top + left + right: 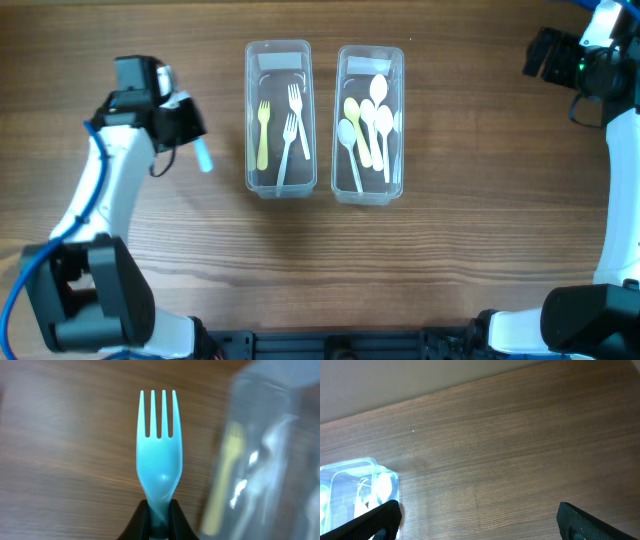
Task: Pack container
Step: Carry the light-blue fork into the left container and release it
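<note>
My left gripper (188, 128) is shut on a light blue plastic fork (203, 156), held above the table left of the left clear container (279, 185). In the left wrist view the blue fork (159, 455) points away from my jaws (159, 517), with the container's wall (265, 450) blurred at right. The left container holds a yellow fork (263, 135) and two white forks (295, 125). The right clear container (369, 195) holds yellow and white spoons (368, 125). My right gripper (479, 520) is open and empty at the far right, near the table's back edge.
The wooden table (460, 230) carries only the two containers side by side at the centre. In the right wrist view the right container's corner (360, 487) shows at the lower left, with the table's far edge (420, 395) above.
</note>
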You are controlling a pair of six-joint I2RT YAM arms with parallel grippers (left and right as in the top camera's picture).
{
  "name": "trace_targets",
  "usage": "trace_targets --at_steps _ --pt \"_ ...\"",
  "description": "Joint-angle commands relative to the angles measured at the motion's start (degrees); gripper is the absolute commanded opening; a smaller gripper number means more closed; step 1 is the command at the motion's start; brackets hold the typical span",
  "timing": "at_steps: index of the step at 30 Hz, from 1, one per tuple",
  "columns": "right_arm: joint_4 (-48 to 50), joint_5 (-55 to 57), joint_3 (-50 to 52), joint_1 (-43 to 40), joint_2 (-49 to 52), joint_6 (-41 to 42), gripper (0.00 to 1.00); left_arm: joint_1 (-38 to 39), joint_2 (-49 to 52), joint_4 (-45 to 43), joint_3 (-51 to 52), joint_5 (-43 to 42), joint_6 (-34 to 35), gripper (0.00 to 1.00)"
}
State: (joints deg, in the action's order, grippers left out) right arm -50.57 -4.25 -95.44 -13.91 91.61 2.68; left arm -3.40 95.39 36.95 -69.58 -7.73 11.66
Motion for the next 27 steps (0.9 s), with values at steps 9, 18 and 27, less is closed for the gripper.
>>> trace_targets --at_steps 9,18,27 --pt "0.17 -0.22 -0.07 0.17 0.31 -0.59 1.0 16.28 -4.31 -4.48 0.46 -1.86 0.81 0.04" --pt "0.2 -0.22 -0.07 0.17 0.33 -0.59 1.0 20.72 -4.09 -5.4 0.48 -1.42 1.01 0.05" --pt "0.17 -0.22 -0.07 0.17 0.31 -0.59 1.0 20.72 -4.11 -5.46 0.48 -1.42 0.96 0.66"
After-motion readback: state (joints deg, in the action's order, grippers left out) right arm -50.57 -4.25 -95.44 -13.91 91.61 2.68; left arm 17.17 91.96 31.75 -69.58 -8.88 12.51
